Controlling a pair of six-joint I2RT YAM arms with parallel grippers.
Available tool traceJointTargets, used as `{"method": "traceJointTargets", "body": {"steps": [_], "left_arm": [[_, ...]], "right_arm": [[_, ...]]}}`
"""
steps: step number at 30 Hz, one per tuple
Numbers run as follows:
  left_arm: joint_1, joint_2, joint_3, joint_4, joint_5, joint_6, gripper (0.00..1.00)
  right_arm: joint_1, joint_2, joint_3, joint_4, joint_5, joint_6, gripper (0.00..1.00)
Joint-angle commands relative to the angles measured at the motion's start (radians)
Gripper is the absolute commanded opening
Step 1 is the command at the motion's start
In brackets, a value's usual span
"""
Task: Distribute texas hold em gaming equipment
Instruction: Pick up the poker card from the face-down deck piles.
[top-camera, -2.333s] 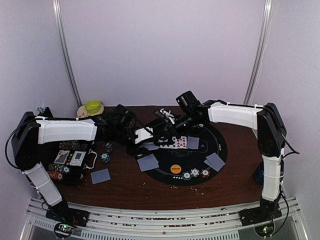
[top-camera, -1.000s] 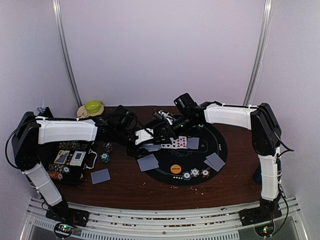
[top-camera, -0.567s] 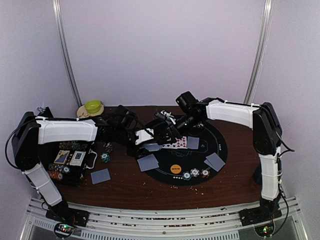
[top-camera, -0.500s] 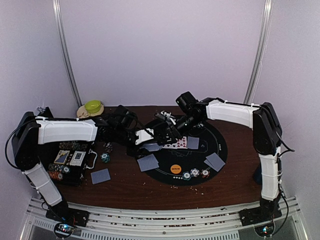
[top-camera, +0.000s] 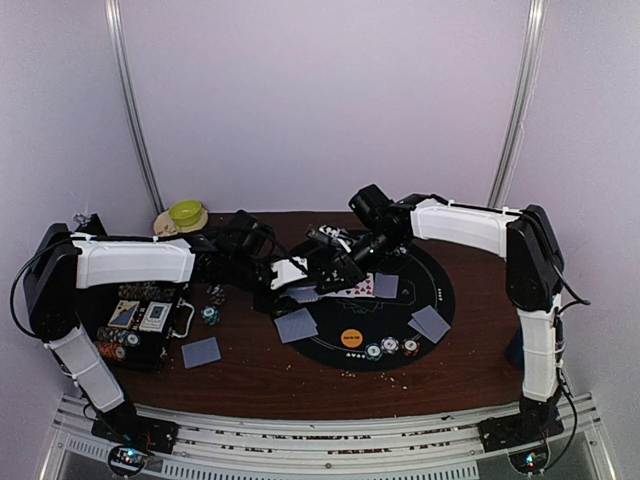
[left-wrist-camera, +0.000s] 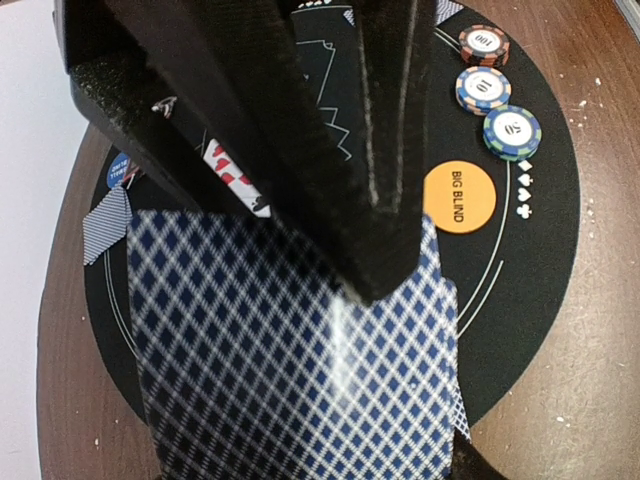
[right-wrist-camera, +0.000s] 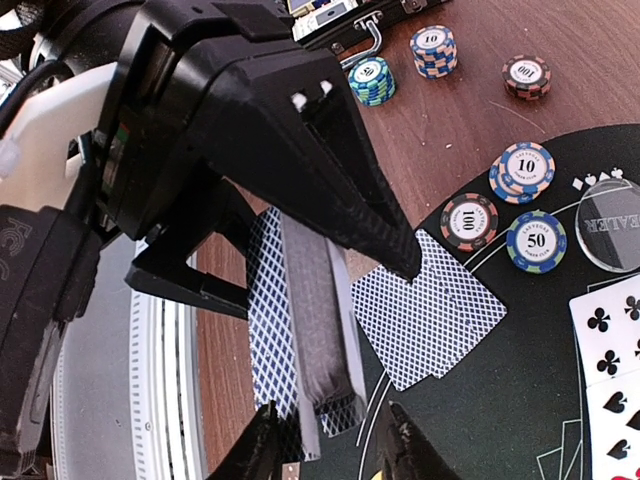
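Note:
My left gripper (top-camera: 290, 272) is shut on a deck of blue-diamond-backed cards (left-wrist-camera: 290, 350) held over the black round mat (top-camera: 440, 285). My right gripper (right-wrist-camera: 330, 445) is open, its fingertips (right-wrist-camera: 262, 445) on either side of the deck's end (right-wrist-camera: 335, 400); the left one touches the deck and the right one stands just clear. On the mat lie face-down cards (top-camera: 296, 325), face-up cards (top-camera: 355, 285), an orange BIG BLIND disc (left-wrist-camera: 458, 197) and striped chips (top-camera: 390, 346). One more card (top-camera: 201, 352) lies on the wood.
The black chip case (top-camera: 140, 320) stands open at the left, with loose chip stacks (top-camera: 210, 315) beside it. A green bowl (top-camera: 185, 213) sits at the back left. A dark blue mug (top-camera: 517, 350) is at the right edge behind the right arm.
My right gripper's jaws have narrowed around the end of the deck, and that arm has shifted slightly. The left arm and the deck have stayed put.

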Motion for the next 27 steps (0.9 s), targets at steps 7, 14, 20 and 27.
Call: {"method": "traceJointTargets", "body": {"steps": [7, 14, 20, 27], "left_arm": [[-0.002, 0.003, 0.012, 0.045, 0.009, 0.015, 0.56], [-0.002, 0.003, 0.012, 0.046, 0.007, 0.016, 0.56], [-0.002, -0.002, 0.012, 0.045, 0.005, 0.016, 0.56], [-0.003, -0.003, 0.007, 0.050, 0.004, 0.018, 0.56]], "right_arm": [[0.003, -0.093, 0.018, -0.029, 0.045, -0.030, 0.45], [0.010, -0.082, -0.007, -0.021, 0.022, -0.030, 0.39], [0.017, -0.042, -0.013, -0.007, 0.024, -0.006, 0.39], [0.015, -0.049, -0.037, -0.020, 0.039, -0.019, 0.39]]}}
